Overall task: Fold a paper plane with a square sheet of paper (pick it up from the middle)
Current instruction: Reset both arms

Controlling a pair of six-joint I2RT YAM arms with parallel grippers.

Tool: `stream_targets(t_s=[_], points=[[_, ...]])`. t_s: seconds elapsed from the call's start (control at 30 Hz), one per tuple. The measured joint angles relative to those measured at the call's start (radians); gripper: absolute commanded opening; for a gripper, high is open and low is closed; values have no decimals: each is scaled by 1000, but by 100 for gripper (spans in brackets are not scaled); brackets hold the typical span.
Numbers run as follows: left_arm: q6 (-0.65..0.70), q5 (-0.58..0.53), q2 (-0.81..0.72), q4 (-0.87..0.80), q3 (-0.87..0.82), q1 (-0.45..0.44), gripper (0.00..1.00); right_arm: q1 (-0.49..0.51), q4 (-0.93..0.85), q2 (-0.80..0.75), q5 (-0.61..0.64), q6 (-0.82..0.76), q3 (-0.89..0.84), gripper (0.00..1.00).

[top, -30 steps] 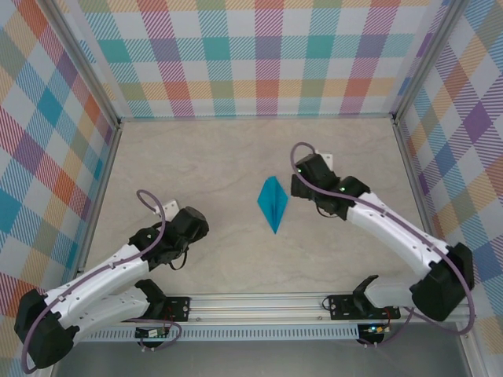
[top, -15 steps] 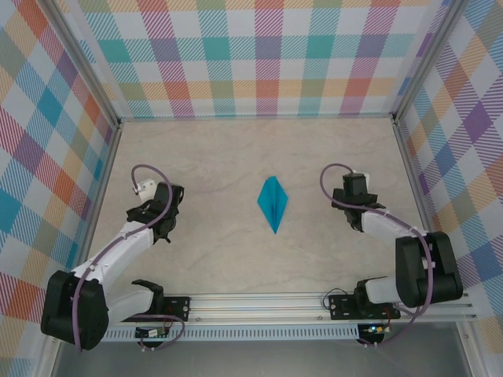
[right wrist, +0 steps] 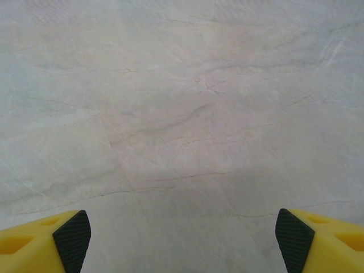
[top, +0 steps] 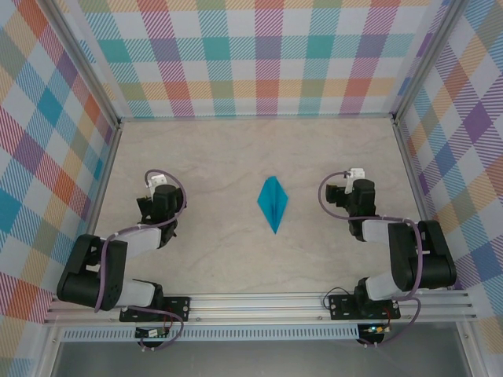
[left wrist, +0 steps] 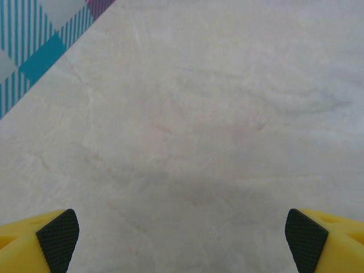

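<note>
Paper plane (top: 273, 203) lies alone at centre of table (top: 220, 157), tip toward 6 o'clock. Left gripper (left wrist: 182, 242) retreats to 9 o'clock, right gripper (right wrist: 183, 239) to 3 o'clock; both wide, empty. Folding looks finished.

Field before me: a pale marble-patterned tabletop (top: 236, 157), beige-grey with thin darker veins, matte and evenly lit, without hard shadows. Three upright panels enclose it, namely a back wall (top: 259, 55), a left wall (top: 47, 149) and a right wall (top: 464, 133). Each is printed in a pastel plaid of teal, pink, orange, yellow and purple on white. Grey metal posts (top: 82, 63) stand at the two far corners where the panels meet. A slotted aluminium rail (top: 259, 302) runs along the near edge, with a darker grey strip beyond it.
</note>
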Motion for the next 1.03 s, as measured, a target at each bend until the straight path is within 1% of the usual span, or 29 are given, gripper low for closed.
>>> stream_targets(t_s=[0.03,0.1,0.2,0.27,0.33,0.57,1.03], points=[[11,24,19,51,-2,11,96,-12,26,11,-28,0,-1,100],[30,69,71,163,-11,30,96,-27,72,40,-58,-2,-1,100],[59,143,158,251,-17,44,97,-37,91,56,-76,0,-2,100],[60,195,188,259,-16,58,100,-41,98,56,-79,1,-2,100],[62,227,195,270,-17,77,100,-44,106,56,-79,5,-2,100],[63,266,194,304,-17,87,100,-45,113,56,-80,11,-2,100],[64,274,194,308,-17,87,100,-45,113,56,-82,13,-2,100]])
